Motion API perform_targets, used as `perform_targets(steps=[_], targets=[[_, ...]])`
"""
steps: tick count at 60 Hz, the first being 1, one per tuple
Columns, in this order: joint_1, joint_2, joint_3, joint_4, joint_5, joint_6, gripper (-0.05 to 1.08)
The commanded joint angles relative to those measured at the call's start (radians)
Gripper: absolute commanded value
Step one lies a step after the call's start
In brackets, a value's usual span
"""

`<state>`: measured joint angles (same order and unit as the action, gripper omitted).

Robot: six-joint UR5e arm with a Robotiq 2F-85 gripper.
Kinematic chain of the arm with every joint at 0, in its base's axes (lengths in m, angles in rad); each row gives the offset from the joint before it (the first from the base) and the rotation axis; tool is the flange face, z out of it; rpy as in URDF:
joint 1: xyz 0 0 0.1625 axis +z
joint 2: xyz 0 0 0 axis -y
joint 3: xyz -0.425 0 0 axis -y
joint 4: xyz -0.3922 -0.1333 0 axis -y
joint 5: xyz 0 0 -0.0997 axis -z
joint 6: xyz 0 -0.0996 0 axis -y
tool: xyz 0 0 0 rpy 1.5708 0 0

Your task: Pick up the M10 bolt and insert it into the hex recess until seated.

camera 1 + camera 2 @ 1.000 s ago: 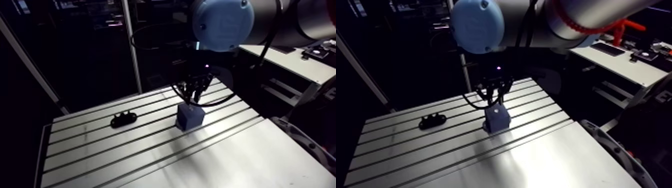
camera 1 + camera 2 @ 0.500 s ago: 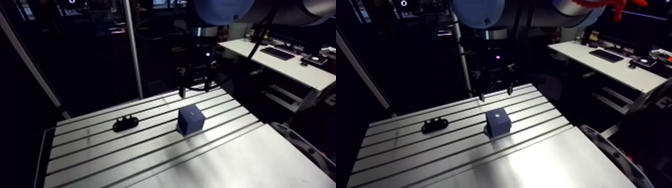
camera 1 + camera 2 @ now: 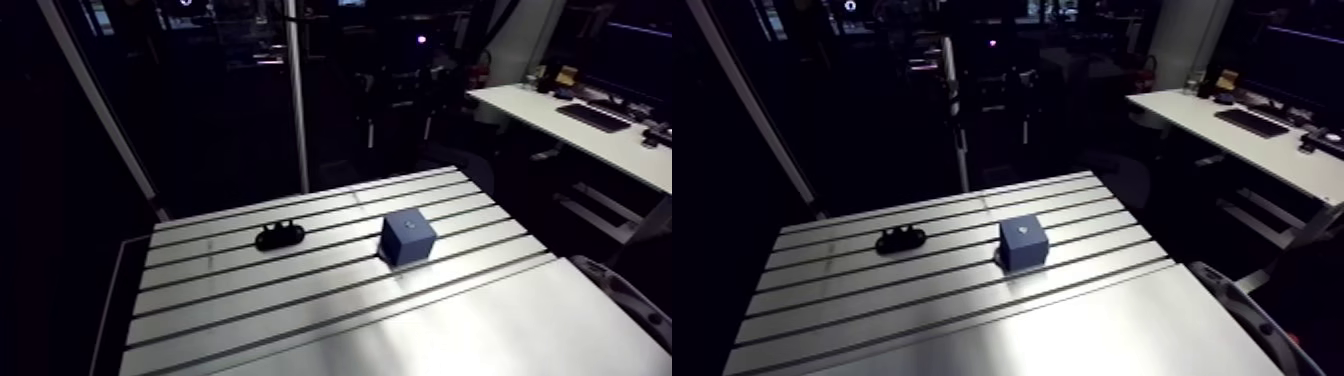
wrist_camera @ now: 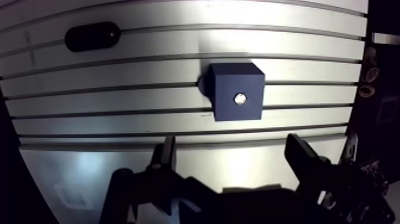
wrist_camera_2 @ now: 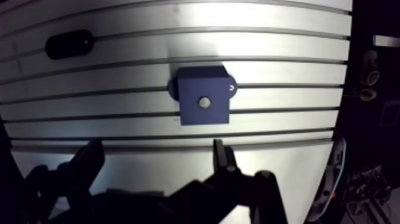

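A dark blue block (image 4: 226,80) stands on the slotted aluminium table (image 3: 300,310), near its middle. The bolt (image 4: 240,98) shows as a small silvery round head sunk in the block's top face. In the wrist view my gripper (image 4: 232,143) is open and holds nothing. Its two dark fingers (image 4: 165,156) stand wide apart, high above the table, and the block lies ahead of them. In the arm view the block (image 3: 407,240) stands alone with nothing touching it.
A small black lobed part (image 3: 279,237) lies on the table to the left of the block, a few slots toward the far edge; the wrist view shows it as a dark oval (image 4: 92,36). The table's right edge (image 4: 357,89) drops off to dark.
Earlier the gripper stood right on top of the block. It has since opened and risen well clear, leaving the bolt in the block. The arm view has shifted with the arm.
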<state>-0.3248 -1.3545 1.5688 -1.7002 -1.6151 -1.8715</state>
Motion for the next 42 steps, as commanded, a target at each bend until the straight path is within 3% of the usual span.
perform_targets(steps=[1, 32, 42], targets=[[0.094, -0.003, -0.152, 0.151, 0.001, 0.076, 0.00], [0.176, -0.048, -0.151, 0.163, 0.000, 0.113, 0.00], [0.194, -0.099, -0.094, 0.137, -0.004, 0.107, 0.00]])
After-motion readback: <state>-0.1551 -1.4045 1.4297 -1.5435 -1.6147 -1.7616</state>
